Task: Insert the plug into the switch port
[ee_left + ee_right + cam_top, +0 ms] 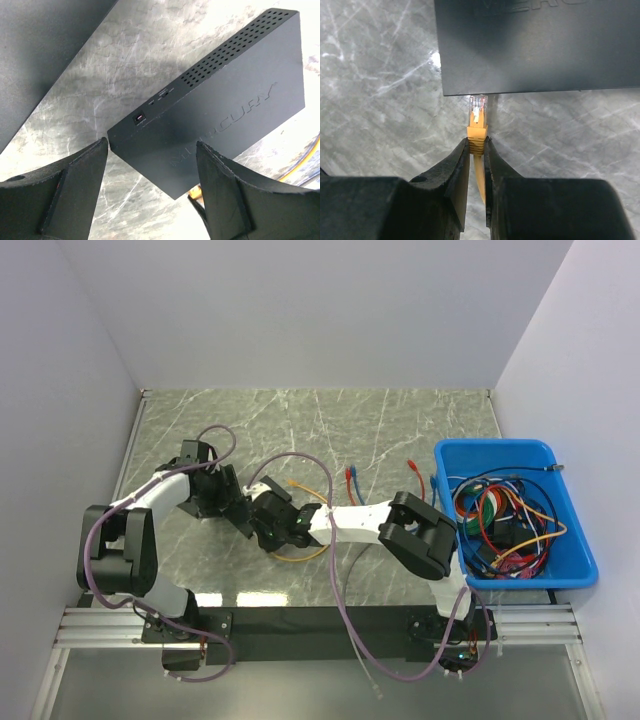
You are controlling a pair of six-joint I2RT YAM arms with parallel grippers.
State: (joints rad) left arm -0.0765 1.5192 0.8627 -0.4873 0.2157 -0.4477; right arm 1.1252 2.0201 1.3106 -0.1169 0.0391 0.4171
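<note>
Two grippers working: right gripper [477, 144] clamped on the orange cable [479, 177] behind its clear plug [478, 106], tip meeting the black rectangular switch box [540, 45]. Left gripper [152, 150] spread, bracing nothing, so the box may skid and the plug may jam.

Light is bright and even from above. Glare whitens the surface [287, 137] beside the switch [225, 100]; shadows are soft.
</note>
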